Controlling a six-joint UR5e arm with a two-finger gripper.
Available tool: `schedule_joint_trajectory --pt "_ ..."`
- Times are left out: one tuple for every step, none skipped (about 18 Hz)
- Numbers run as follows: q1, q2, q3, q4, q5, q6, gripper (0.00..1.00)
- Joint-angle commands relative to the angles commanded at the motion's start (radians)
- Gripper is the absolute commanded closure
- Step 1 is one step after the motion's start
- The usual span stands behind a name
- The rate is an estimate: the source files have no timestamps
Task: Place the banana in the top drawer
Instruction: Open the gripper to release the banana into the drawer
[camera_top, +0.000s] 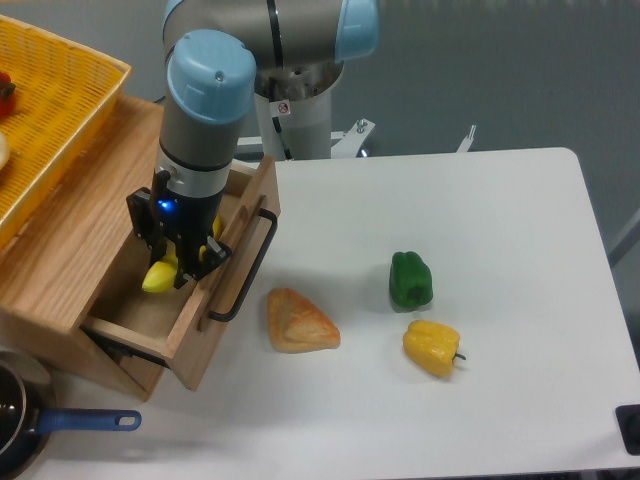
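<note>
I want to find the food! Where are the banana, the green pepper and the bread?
banana (156, 277): fixed camera view, on its yellow end below the gripper.
green bell pepper (410, 280): fixed camera view, on its middle.
bread piece (298, 322): fixed camera view, on its top crust.

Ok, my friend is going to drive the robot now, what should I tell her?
Tool: shut on the banana, held over the inside of the open top drawer.
Done: drawer pulled out, banana picked up and brought above it.
Left: lower it a bit, open the tool so the banana lies in the drawer, then lift the arm out.
The bread piece, green pepper and yellow pepper on the table are not part of the job.
</note>
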Motion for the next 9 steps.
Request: schedule_joint_trajectory --pt "0.0 0.0 0.0 0.0 0.005 0.002 0.48" --pt "0.0 0.0 0.0 0.0 0.006 0.0 0.42" --pt "0.0 0.0 0.0 0.0 0.006 0.0 0.39" --pt "0.0 0.0 0.0 0.0 0.006 0.0 0.33" --pt "-0.002 -0.002 0.0 0.002 0.008 0.002 0.24" --pt "0.0 -0.002 0.0 0.002 0.008 0.0 0.22" --pt "-0.002 -0.002 0.0 0.002 0.015 0.002 0.22" --pt "0.0 0.0 0.0 0.002 0.02 0.002 0.2" --pt "-0.002 0.0 0.0 0.003 0.02 0.002 0.08"
